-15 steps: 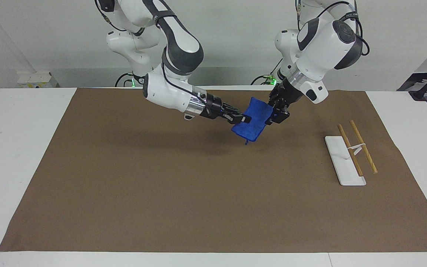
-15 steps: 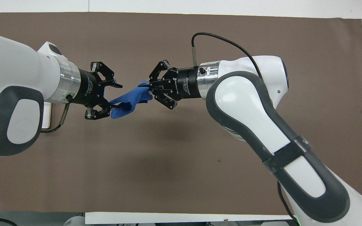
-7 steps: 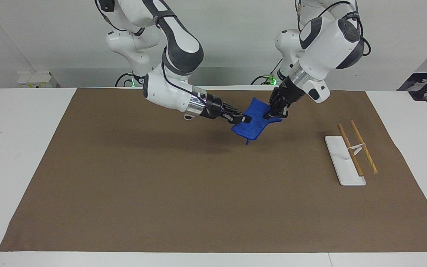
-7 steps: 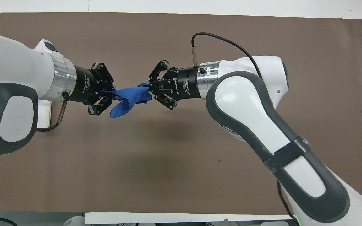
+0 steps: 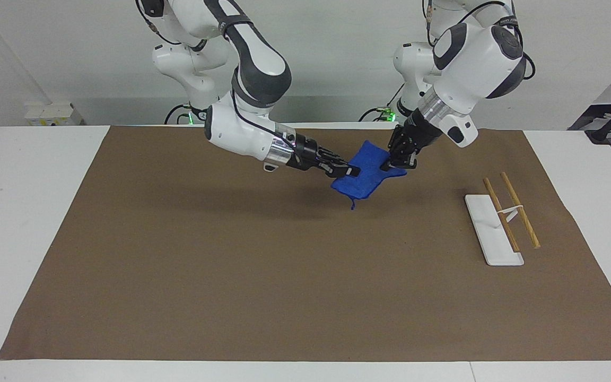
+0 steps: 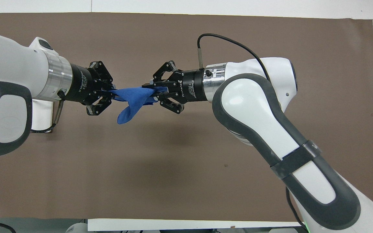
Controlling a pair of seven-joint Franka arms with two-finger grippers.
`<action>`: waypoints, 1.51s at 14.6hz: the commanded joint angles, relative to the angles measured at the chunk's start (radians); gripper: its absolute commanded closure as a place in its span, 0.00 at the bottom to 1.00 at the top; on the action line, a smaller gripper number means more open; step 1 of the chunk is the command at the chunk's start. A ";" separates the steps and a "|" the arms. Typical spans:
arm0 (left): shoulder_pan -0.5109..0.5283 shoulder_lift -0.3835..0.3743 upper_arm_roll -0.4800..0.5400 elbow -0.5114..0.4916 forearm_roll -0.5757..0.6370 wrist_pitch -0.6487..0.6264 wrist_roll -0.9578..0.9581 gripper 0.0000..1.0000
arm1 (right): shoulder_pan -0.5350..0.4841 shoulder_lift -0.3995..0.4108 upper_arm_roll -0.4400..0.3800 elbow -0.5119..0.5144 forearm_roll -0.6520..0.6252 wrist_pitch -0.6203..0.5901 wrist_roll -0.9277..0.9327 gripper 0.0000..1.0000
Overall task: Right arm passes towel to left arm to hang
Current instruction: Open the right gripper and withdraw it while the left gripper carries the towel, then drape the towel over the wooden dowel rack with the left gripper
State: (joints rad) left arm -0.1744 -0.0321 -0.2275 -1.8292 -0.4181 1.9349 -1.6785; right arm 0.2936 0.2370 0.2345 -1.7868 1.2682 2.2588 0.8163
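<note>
**Towel stretched between both grippers, handover in the air**

Your brown mat (image 5: 178, 276) covers most of the table, and both arms meet above its middle, toward the robots' edge. The right arm (image 5: 247, 122) reaches in with the right gripper (image 5: 349, 171) at one edge of the towel (image 5: 364, 172). In the overhead view its fingertips look a little parted around the cloth, so you cannot tell whether it grips or is letting go. The left arm (image 5: 464, 69) comes down steeply, and the left gripper (image 5: 396, 163) is clamped on the towel's other edge, fingertips together on the fabric.

The towel hangs clear of the mat between the two, sagging in a fold with a corner loop dangling under it. Judge it as light, soft and floppy: it will droop and swing from whichever edge you hold, and it should not slip easily from closed fingers, being fuzzy. Hold an edge or corner so that the rest drapes freely.

Toward the left arm's end of the table lies the white tray (image 5: 491, 228) with two wooden rods (image 5: 517, 209) resting beside and across it. Nothing lies between the towel and that rack.
</note>
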 commanded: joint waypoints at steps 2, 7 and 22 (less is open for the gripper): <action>0.006 0.012 0.057 0.028 -0.021 -0.043 0.040 1.00 | -0.016 -0.016 -0.001 -0.011 -0.138 0.004 -0.114 0.00; 0.022 0.005 0.157 0.004 -0.018 -0.097 0.052 1.00 | -0.102 -0.028 -0.006 0.017 -0.664 -0.047 -0.182 0.00; 0.079 -0.026 0.456 -0.119 0.036 -0.099 0.595 1.00 | -0.440 -0.240 -0.124 0.332 -1.346 -0.897 -0.818 0.00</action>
State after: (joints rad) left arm -0.0965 -0.0432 0.2109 -1.9321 -0.3983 1.8109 -1.1466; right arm -0.1696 0.0353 0.1692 -1.4727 -0.0602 1.4591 0.0790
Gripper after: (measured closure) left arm 0.982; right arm 0.000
